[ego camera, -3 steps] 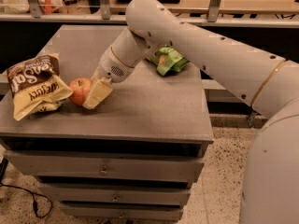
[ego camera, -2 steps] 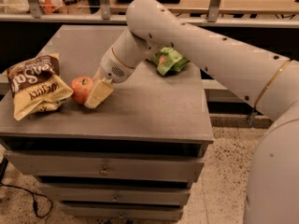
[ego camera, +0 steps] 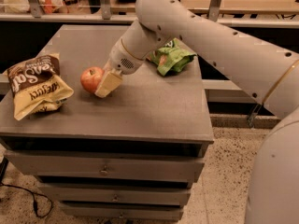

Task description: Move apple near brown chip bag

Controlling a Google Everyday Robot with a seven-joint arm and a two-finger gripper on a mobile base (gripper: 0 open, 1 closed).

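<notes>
The small red apple [ego camera: 90, 79] is on the left half of the grey cabinet top [ego camera: 140, 106], right of the brown chip bag [ego camera: 36, 85], with a small gap between them. The bag lies flat near the left edge, dark brown above and tan-yellow below. My gripper [ego camera: 103, 82] reaches down from the upper right and is open at the apple. Its tan finger [ego camera: 109, 83] lies against the apple's right side and the other finger is hidden behind the fruit. The apple is at or just above the surface.
A green chip bag [ego camera: 172, 57] lies at the back right of the cabinet top, behind my arm [ego camera: 201, 36]. The cabinet has drawers [ego camera: 103, 171] below. A shelf with railing posts [ego camera: 105, 1] runs behind it. Speckled floor [ego camera: 224, 171] is to the right.
The apple and my gripper have moved together slightly to the right and up, away from the brown chip bag. The bag has not moved.
</notes>
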